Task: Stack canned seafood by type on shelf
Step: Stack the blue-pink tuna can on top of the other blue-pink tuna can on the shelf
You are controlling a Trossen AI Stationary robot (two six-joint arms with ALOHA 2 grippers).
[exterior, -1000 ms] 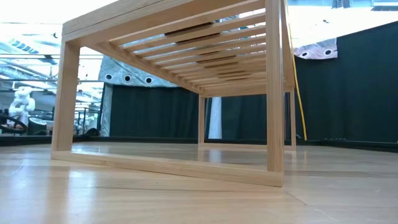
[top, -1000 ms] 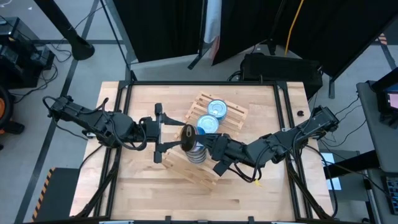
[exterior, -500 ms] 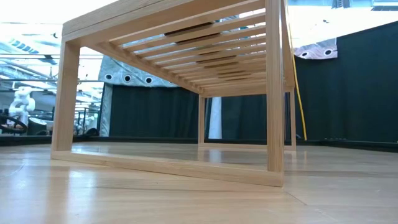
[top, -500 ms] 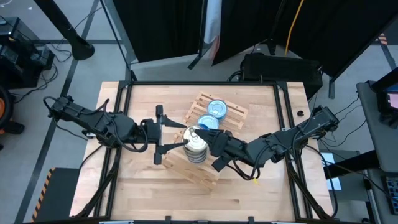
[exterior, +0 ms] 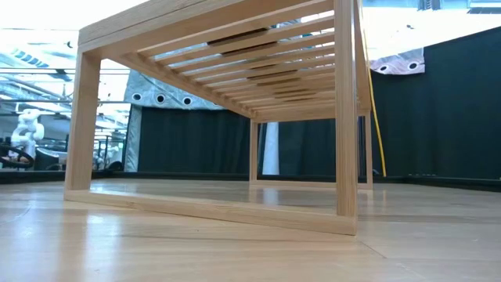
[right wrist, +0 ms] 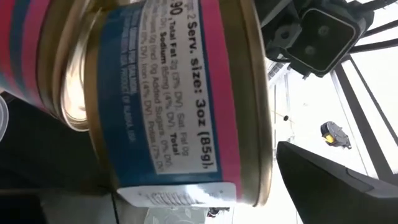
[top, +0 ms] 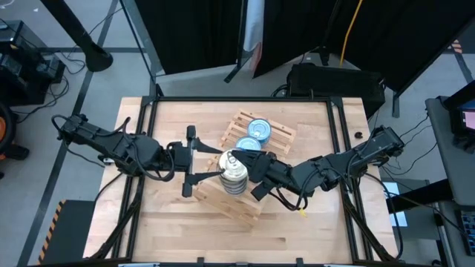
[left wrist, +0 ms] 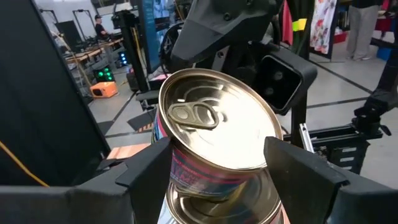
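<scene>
- The silver-topped tin (top: 233, 165) sits on top of a stack of tins (top: 234, 182) on the shelf (top: 245, 144), lid up, its round axis tilted; two blue-topped tins (top: 257, 130) lie apart on the shelf's far end.
- The left gripper (top: 202, 157) straddles this top tin from the left, jaws spread to either side of it, not visibly squeezing.
- The right gripper (top: 251, 169) sits just beside the tin on the right, jaws spread, with the label filling its wrist view.
- Both are about equally near; whether either touches the tin cannot be told.
</scene>
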